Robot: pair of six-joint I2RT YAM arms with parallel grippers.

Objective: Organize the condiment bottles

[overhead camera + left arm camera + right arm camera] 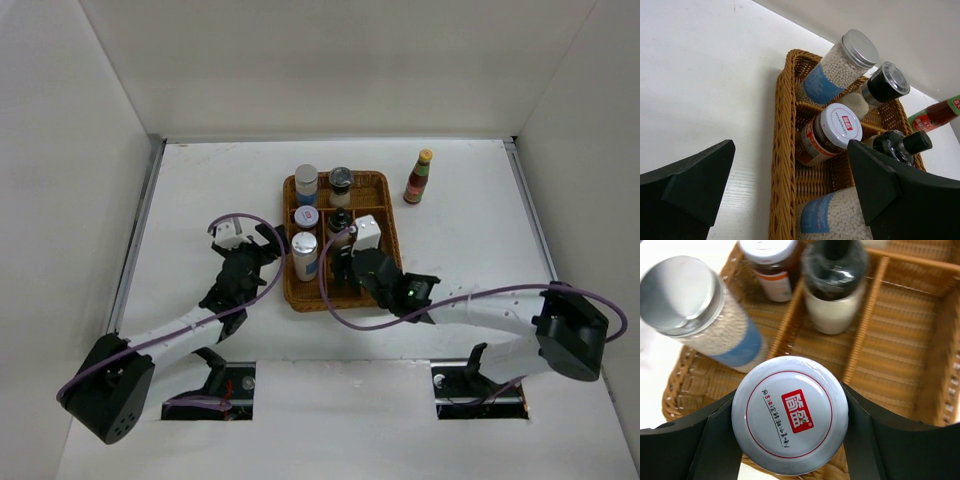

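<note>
The brown wicker tray (377,187) holds a silver-capped white jar (306,181), a grey-lidded shaker (341,181), a red-and-white-lidded jar (307,218), a black-capped bottle (340,222) and a second silver-capped jar (304,255). The dark-red sauce bottle (419,177) stands on the table right of the tray. My right gripper (342,272) (790,392) is shut on a white-lidded jar with a red logo (790,415), above the tray's near half. My left gripper (268,248) (790,150) is open and just left of the tray's left wall beside the near silver-capped jar (835,215).
The tray's right compartments (890,355) show bare wicker. White walls enclose the table on the left, right and back. Two cut-outs in the table lie near the arm bases.
</note>
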